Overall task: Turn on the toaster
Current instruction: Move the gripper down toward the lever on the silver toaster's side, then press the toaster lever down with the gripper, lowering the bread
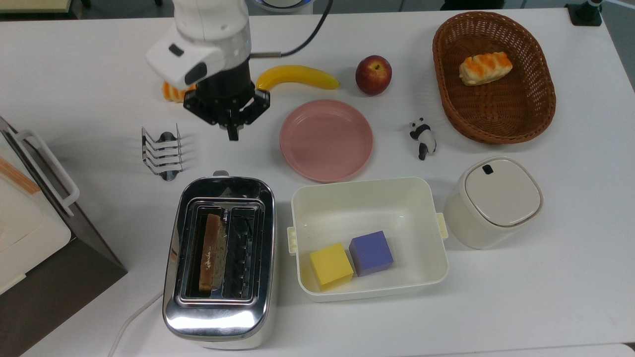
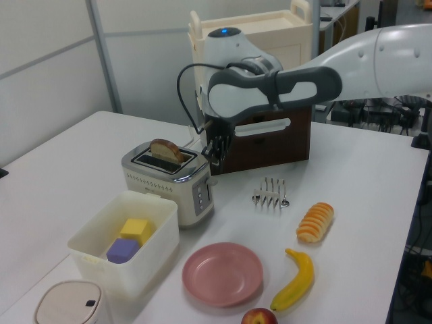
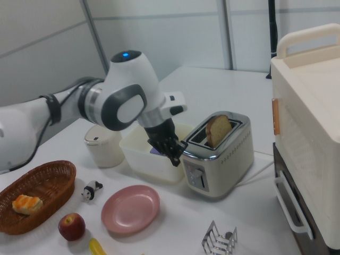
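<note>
The tool (image 1: 232,133) hangs above the white bench (image 1: 99,74) with its fingers together, holding nothing. It is near the control end of the chrome toaster (image 1: 220,260), not touching it. The toaster stands beside the cream tub (image 1: 368,198) and holds one bread slice (image 1: 210,253) in the top view's left slot.

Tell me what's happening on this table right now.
A Franka arm is working toward the chrome toaster, which has one slice of bread standing up in a slot. Its gripper, fingers shut and holding nothing, hangs over the table between the wire toast rack and pink plate, short of the toaster's lever end.
</note>
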